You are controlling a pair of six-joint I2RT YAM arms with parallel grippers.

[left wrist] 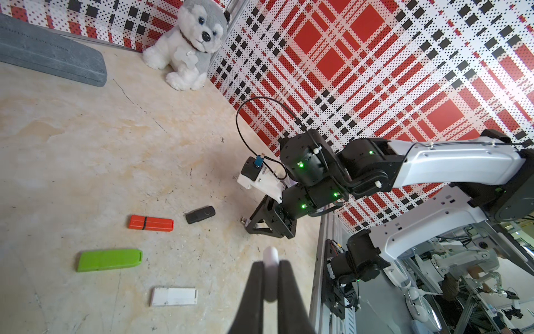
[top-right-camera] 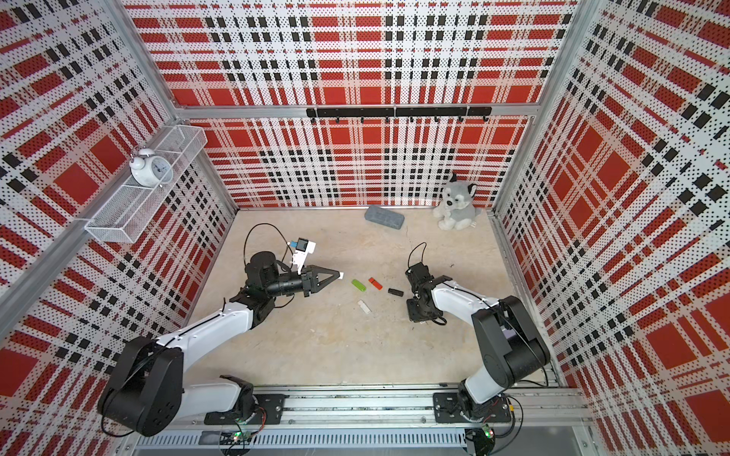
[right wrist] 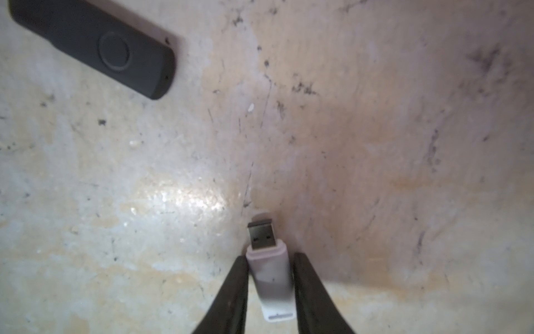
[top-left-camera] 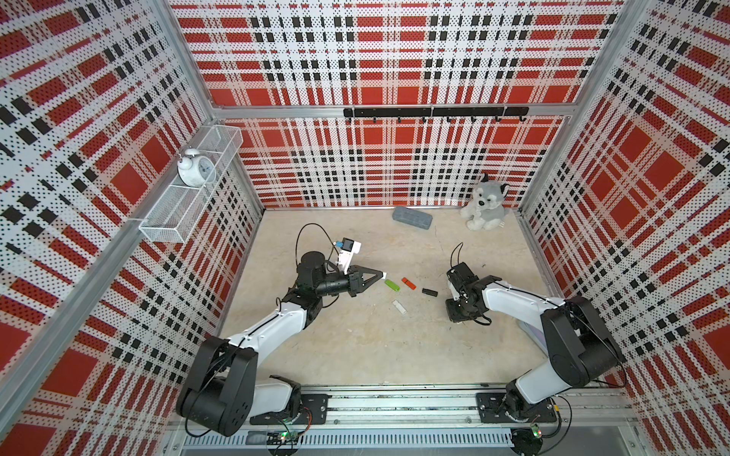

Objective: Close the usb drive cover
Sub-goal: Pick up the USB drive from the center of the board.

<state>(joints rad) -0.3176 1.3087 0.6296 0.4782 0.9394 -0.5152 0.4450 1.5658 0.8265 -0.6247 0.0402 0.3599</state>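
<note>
Left wall: wire shelf (top-left-camera: 166, 233) with a white alarm clock (top-left-camera: 196, 170) standing in it.

Left gripper (top-left-camera: 381, 274) reaches in over the table (top-left-camera: 355, 347), level, pointing right. Jaws are nearly closed on a small white cap (left wrist: 271, 256), which is pinched at the fingertips with its rounded end poking out past them.

Loose on the table to the right of that tip:
- green drive (top-left-camera: 392, 285), nearest the cap
- flat white drive (top-left-camera: 399, 306), slightly nearer the arm bases
- orange drive (top-left-camera: 409, 283), cap on
- black swivel drive (top-left-camera: 429, 292)

None of these touch each other. A grey case (top-left-camera: 412, 218) lies behind the row, near the back wall.

Right gripper (right wrist: 270, 260) is tilted down, close to the table, just right of the black drive. The jaws are drawn in narrow on the sides of the usb drive (right wrist: 271, 274), a pale body lying along the fingers. Its bare metal connector (right wrist: 261, 235) sticks out past the fingertips, uncovered. The connector tip is at the table surface, but I can't tell if it touches. In both top views the wrist hides this drive.

The cap and the usb drive are well apart, with the row of loose drives between them.

Back right corner: a plush husky (top-left-camera: 485, 203) sits against the wall.
</note>
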